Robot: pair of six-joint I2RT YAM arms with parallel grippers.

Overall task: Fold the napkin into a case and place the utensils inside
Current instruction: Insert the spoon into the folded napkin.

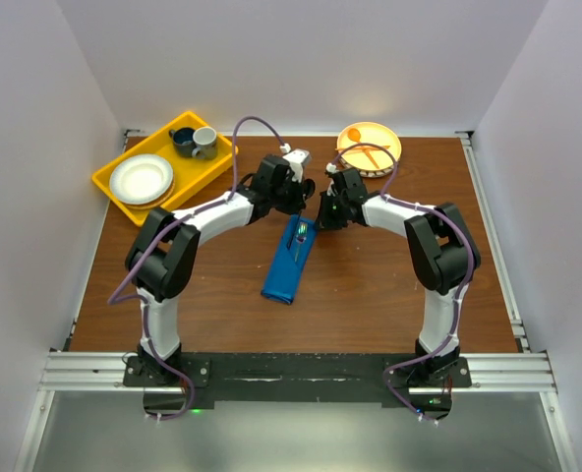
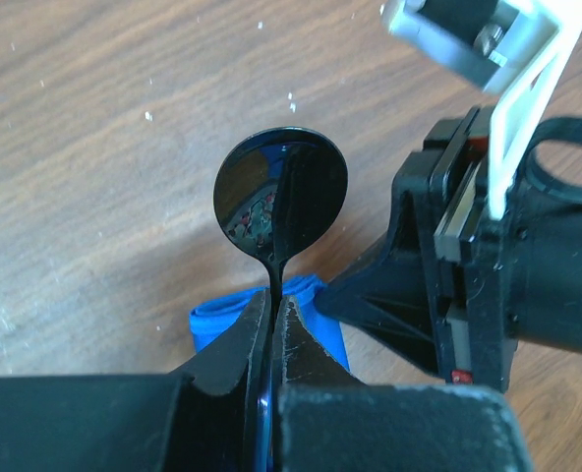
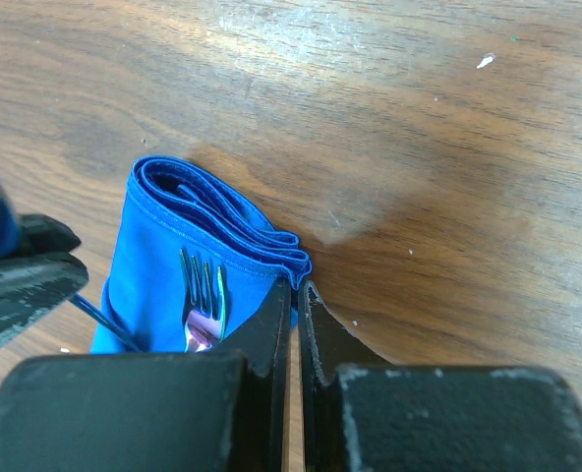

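Observation:
The napkin (image 1: pixel 287 267), bright blue, lies mid-table folded into a long narrow case. An iridescent metal fork (image 3: pixel 204 285) sticks out of its far open end (image 3: pixel 198 197). My left gripper (image 2: pixel 273 307) is shut on the thin handle of the metal spoon (image 2: pixel 281 192), whose dark shiny bowl hangs above the wood just past the blue cloth (image 2: pixel 222 320). My right gripper (image 3: pixel 295 291) is shut with its tips on the far right corner of the napkin, pinching the cloth's edge. In the top view both grippers, left (image 1: pixel 293 200) and right (image 1: pixel 324 218), meet at the case's far end.
A yellow tray (image 1: pixel 108 183) at the back left carries a white plate (image 1: pixel 141 179) and two cups (image 1: pixel 195 141). A pale yellow plate (image 1: pixel 387 146) with an orange plastic spoon and fork stands at the back right. White walls close in three sides.

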